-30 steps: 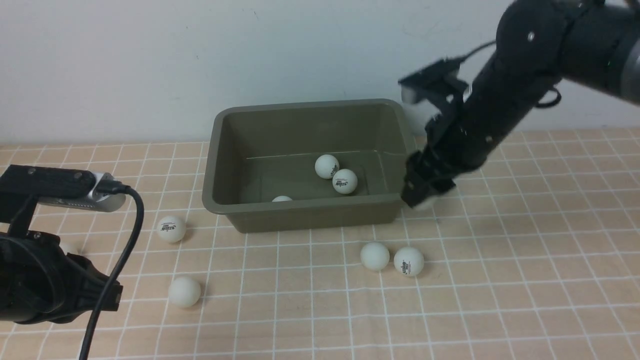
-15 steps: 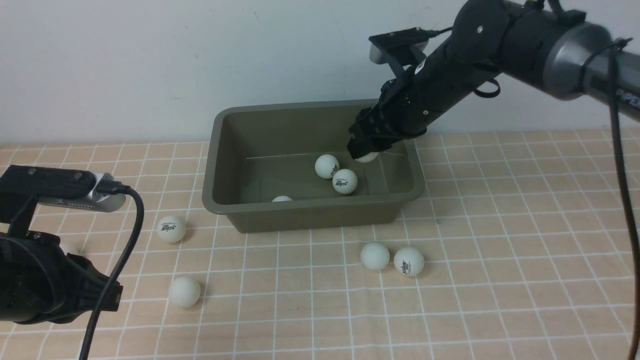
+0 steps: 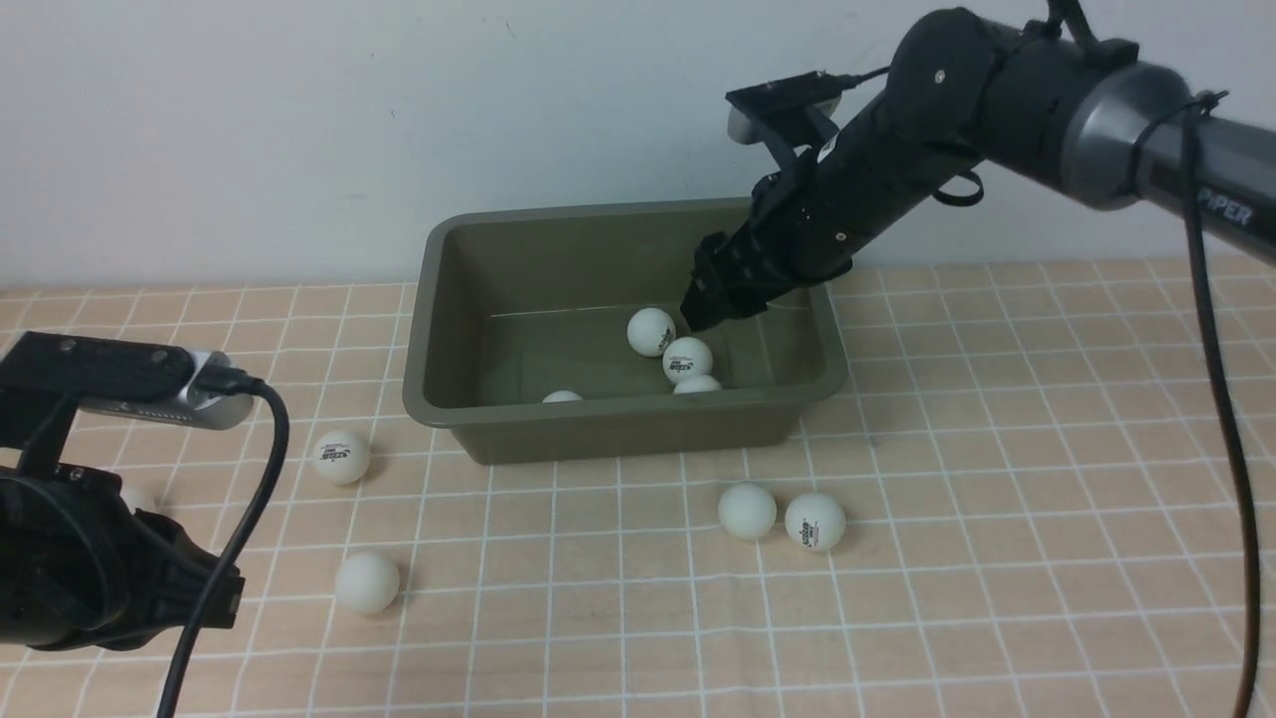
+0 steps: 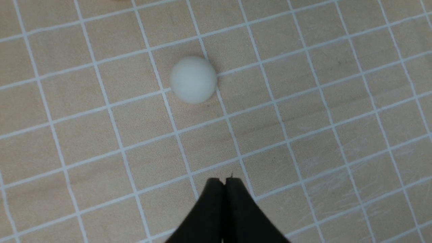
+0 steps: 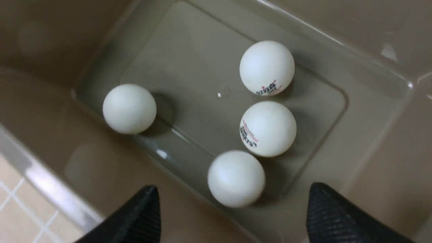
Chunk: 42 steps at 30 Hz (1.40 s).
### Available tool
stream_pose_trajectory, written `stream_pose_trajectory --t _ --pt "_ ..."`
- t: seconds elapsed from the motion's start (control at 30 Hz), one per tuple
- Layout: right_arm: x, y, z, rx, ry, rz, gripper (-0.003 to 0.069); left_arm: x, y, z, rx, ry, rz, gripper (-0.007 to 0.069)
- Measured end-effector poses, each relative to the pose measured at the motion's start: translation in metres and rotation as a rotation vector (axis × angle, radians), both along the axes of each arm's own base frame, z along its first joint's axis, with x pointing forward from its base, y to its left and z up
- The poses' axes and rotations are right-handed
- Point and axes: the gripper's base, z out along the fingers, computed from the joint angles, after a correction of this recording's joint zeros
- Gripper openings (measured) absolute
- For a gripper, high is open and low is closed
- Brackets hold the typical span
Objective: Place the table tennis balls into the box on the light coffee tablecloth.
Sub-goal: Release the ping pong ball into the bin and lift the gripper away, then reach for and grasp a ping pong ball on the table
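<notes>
The olive-green box (image 3: 439, 299) stands on the light coffee tablecloth (image 3: 997, 558) and holds several table tennis balls: two logo balls (image 3: 688, 359) (image 3: 651, 331), one (image 3: 697, 384) by the near wall and one (image 3: 561, 397) half hidden. My right gripper (image 3: 710, 307) is open and empty above the box's right half; in its wrist view (image 5: 233, 202) the balls (image 5: 235, 178) (image 5: 129, 108) lie below. Balls lie on the cloth (image 3: 341, 457) (image 3: 368, 580) (image 3: 747, 511) (image 3: 814, 521). My left gripper (image 4: 225, 180) is shut, near a ball (image 4: 193, 79).
A pale wall (image 3: 299, 120) rises right behind the box. My left arm with its camera and black cable (image 3: 229, 519) fills the near left corner. The right arm (image 3: 997, 90) reaches in from the upper right.
My right gripper carried a ball from beside the box's right end to over the box and opened; that ball now lies inside by the near wall. The left arm stayed still.
</notes>
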Motion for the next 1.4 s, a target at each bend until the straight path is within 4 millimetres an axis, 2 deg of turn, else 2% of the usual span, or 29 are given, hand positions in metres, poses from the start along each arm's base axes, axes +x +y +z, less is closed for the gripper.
stream_pose_trajectory --t 0.27,0.4,0.53,0.77,0.93,1.03,1.1,1.2,1.33,1.4 --pt "-0.016 -0.008 0.051 -0.057 0.017 0.056 0.0503 0.0 0.0 0.0 0.0 0.0 -0.001 -0.0068" --pt "-0.019 -0.012 0.053 -0.078 0.035 -0.001 0.0471 0.0 0.0 0.0 -0.001 0.005 -0.003 -0.0068" --pt "-0.026 -0.016 0.049 -0.098 0.069 -0.026 0.0447 -0.002 -0.001 -0.001 -0.004 0.022 -0.011 -0.0068" --pt "-0.071 -0.034 0.037 -0.14 0.185 -0.024 0.0429 -0.002 -0.001 -0.001 -0.004 0.023 -0.011 -0.0068" --pt "-0.091 -0.038 0.016 -0.161 0.274 0.002 0.0428 -0.002 -0.001 -0.001 -0.004 0.022 -0.011 -0.0068" --pt "-0.105 -0.029 -0.002 -0.206 0.313 0.054 0.0428 -0.002 -0.001 -0.001 -0.004 0.022 -0.011 -0.0068" --pt "-0.109 -0.024 -0.005 -0.218 0.305 0.073 0.0428 -0.002 -0.001 -0.001 -0.004 0.022 -0.011 -0.0068" --pt "-0.119 -0.001 -0.008 -0.285 0.229 0.158 0.0428 -0.002 -0.001 -0.001 -0.004 0.022 -0.011 -0.0068" --pt "-0.123 0.016 -0.017 -0.397 0.139 0.224 0.0428 -0.002 -0.001 -0.001 -0.004 0.022 -0.011 -0.0068" --pt "-0.12 0.016 -0.023 -0.441 0.119 0.228 0.0428 -0.002 -0.001 -0.001 -0.004 0.022 -0.011 -0.0068"
